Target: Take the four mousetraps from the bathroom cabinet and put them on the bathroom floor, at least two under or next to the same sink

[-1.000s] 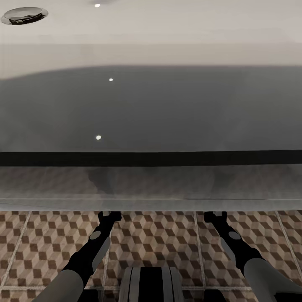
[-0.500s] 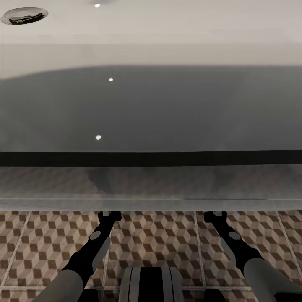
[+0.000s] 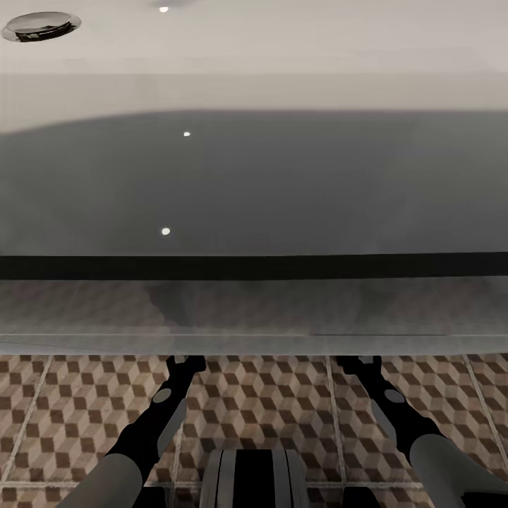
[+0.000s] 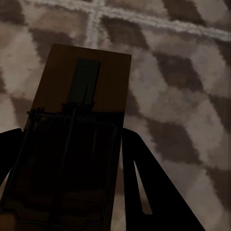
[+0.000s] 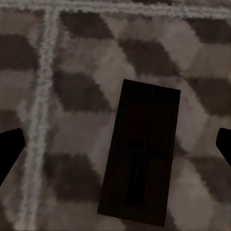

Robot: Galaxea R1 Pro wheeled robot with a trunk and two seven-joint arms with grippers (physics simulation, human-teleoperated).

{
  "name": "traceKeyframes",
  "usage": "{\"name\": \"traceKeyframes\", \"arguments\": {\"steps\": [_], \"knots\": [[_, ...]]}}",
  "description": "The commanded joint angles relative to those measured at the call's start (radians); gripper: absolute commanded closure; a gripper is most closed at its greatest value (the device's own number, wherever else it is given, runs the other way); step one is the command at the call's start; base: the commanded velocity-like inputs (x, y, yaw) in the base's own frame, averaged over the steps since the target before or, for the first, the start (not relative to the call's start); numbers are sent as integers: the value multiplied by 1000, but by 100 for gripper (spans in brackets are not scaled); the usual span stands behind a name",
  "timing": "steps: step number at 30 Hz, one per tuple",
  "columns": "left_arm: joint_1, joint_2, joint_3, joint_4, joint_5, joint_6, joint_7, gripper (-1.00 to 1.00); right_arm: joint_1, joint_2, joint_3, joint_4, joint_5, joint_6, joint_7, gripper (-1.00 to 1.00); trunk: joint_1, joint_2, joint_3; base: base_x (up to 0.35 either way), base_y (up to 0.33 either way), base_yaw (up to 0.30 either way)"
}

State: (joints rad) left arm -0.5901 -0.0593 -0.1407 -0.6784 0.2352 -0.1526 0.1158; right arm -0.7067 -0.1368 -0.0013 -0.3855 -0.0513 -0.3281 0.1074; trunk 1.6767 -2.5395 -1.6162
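In the left wrist view a tan mousetrap (image 4: 86, 96) with a black wire mechanism sits close between my left gripper's (image 4: 72, 132) dark fingers (image 4: 144, 183), which are shut against its sides just above the cube-patterned bathroom floor (image 4: 183, 82). In the right wrist view a second mousetrap (image 5: 142, 159), dark in shadow, lies flat on the floor (image 5: 62, 96). My right gripper (image 5: 120, 139) is open wide around it, apart from it. In the head view both grippers (image 3: 186, 362) (image 3: 358, 361) reach under the front rim of a basin. The cabinet is out of view.
A wide white basin (image 3: 254, 342) with a metal drain (image 3: 41, 25) at its far left spans the head view above the tiled floor (image 3: 268, 402). Its front rim overhangs both gripper tips. My robot base (image 3: 254, 476) sits at the lower edge between the arms.
My right gripper's fingers have spread wider in the head view. The left gripper has shifted very slightly to the right. The basin and floor have not moved.
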Motion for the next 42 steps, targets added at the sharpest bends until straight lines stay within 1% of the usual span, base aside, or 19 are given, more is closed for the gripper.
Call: {"name": "traceKeyframes", "arguments": {"steps": [1,21,22,42], "knots": [[-1,0,-7,0,6,-4,10,100,0,0,0,1,-6,-3,6,-100,0,0,0,0,0,0],[-1,-2,-7,0,6,-4,10,100,0,0,0,1,-6,-3,6,-100,0,0,0,0,0,0],[-1,-2,-7,0,6,-4,10,-100,0,0,0,1,-6,-3,6,-100,0,0,0,0,0,0],[-1,-2,-7,0,6,-4,10,-100,0,0,0,1,-5,-3,6,-100,0,0,0,0,0,0]]}}
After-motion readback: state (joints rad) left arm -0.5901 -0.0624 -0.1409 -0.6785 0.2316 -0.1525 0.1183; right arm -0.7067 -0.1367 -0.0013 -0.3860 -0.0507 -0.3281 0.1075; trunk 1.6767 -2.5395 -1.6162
